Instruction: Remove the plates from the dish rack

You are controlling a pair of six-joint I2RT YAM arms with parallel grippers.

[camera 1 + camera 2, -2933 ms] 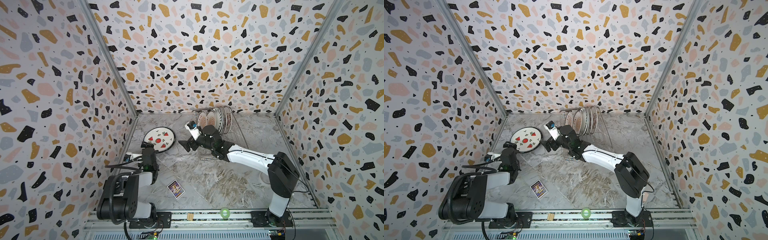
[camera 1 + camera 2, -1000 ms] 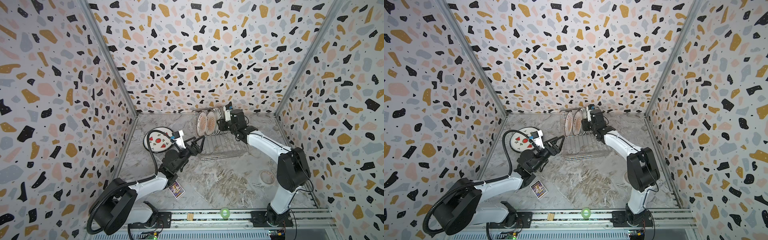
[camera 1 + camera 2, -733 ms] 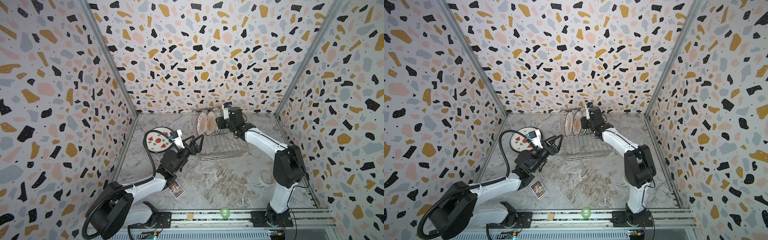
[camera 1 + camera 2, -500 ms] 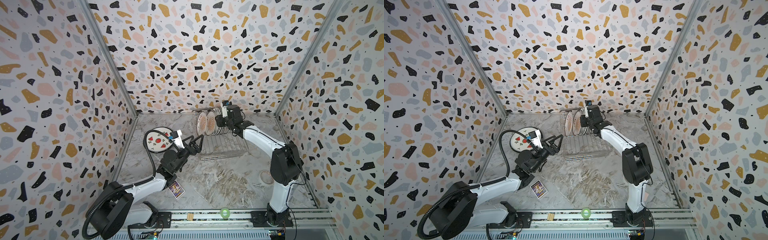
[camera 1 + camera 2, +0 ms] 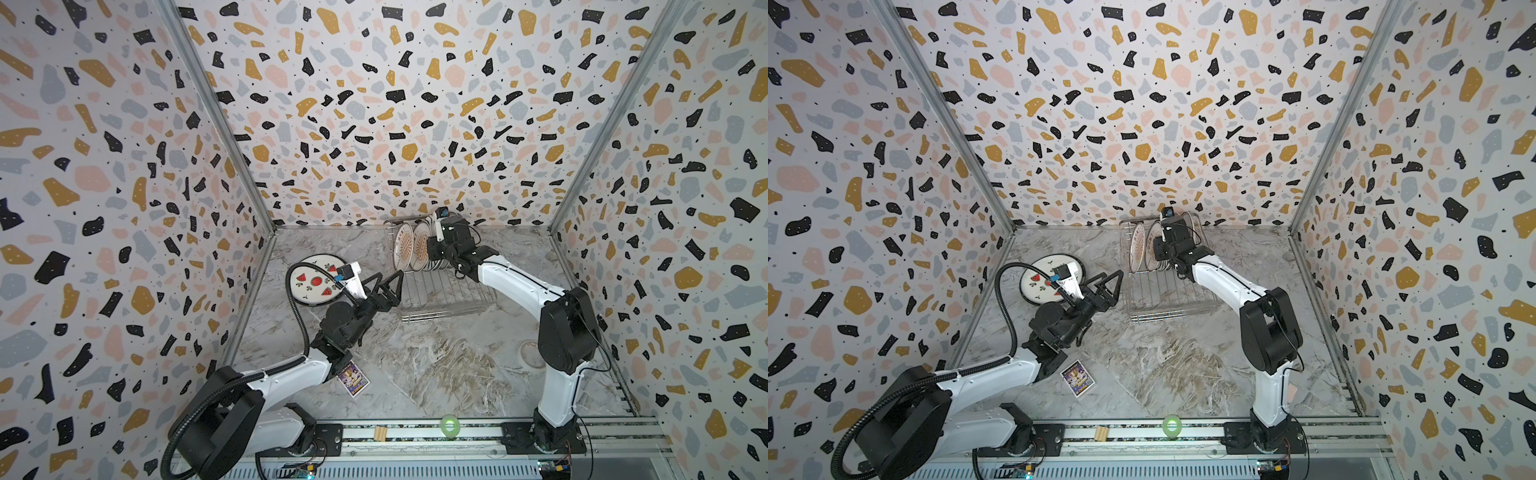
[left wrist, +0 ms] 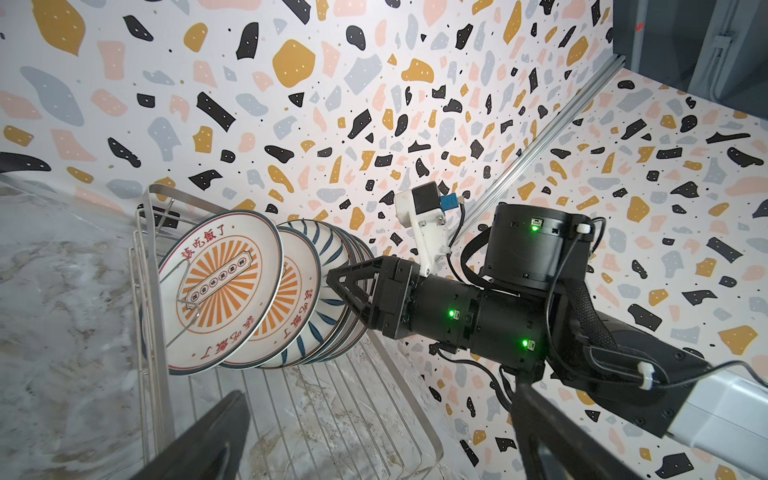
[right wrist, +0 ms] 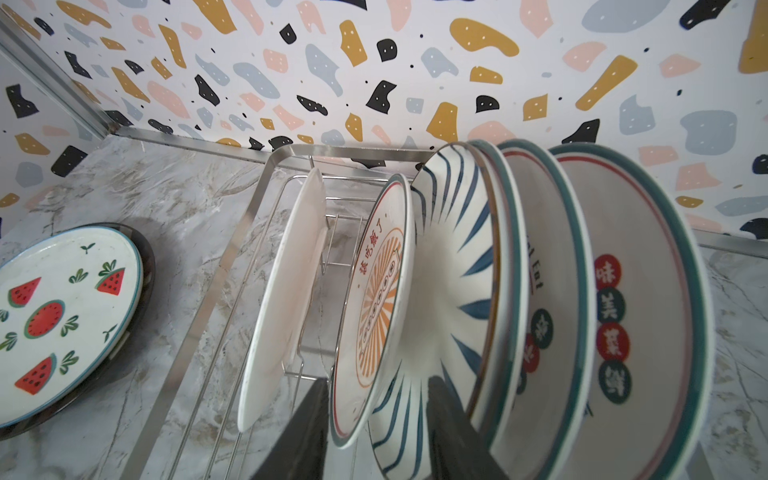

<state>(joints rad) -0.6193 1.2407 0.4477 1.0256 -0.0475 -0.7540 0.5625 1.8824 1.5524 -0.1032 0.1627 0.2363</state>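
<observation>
My right pincer (image 7: 378, 384) shows only its tips; the rest is cut by the picture's edge, and I cannot tell whether they press the sunburst plate (image 7: 374, 299) between them. The lettered plates (image 7: 619, 332) nearest the lens are blurred and cropped. A dark plate (image 7: 148, 257) shows only a rim under the watermelon plate (image 7: 70, 307). In both top views my right arm (image 5: 451, 243) covers those lettered plates.

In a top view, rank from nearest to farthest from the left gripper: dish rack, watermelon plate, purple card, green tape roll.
From the left gripper, in a top view:
1. dish rack, just to its right
2. watermelon plate, on its left
3. purple card, toward the front
4. green tape roll, at the front edge
</observation>
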